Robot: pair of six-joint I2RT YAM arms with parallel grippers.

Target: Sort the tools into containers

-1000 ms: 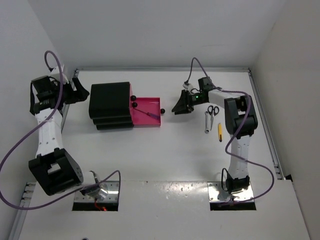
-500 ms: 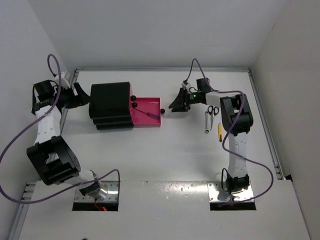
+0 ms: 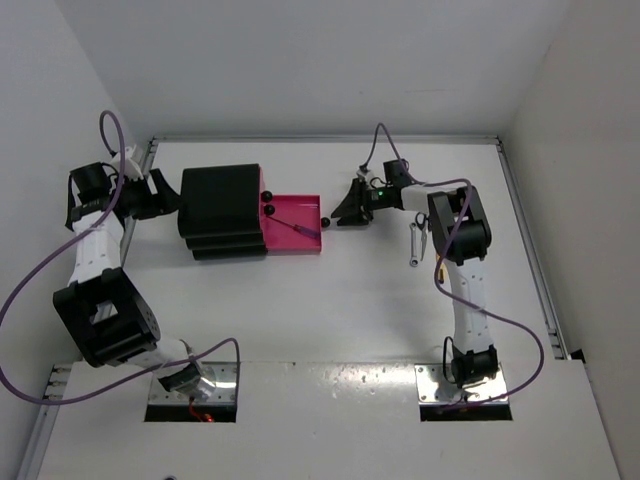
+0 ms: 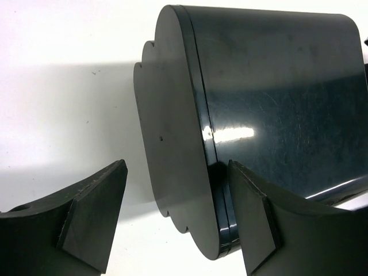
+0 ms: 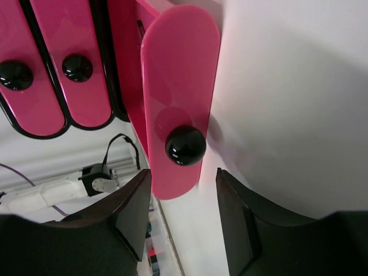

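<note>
Magenta-pink glossy plastic drawer (image 5: 178,86), pulled out of the black three-tier drawer unit (image 4: 276,103), looks light and slick, so my open right gripper (image 5: 181,190) frames its round black knob (image 5: 186,145), the one sure hold, left gripper (image 4: 175,195) open behind the unit.

The white tabletop (image 3: 330,300) carries a black drawer unit (image 3: 220,205) at its far left. One pink drawer (image 3: 300,205) is pulled out rightward and seems to rest on the surface. A thin silver wrench (image 3: 415,245) lies well to its right.
</note>
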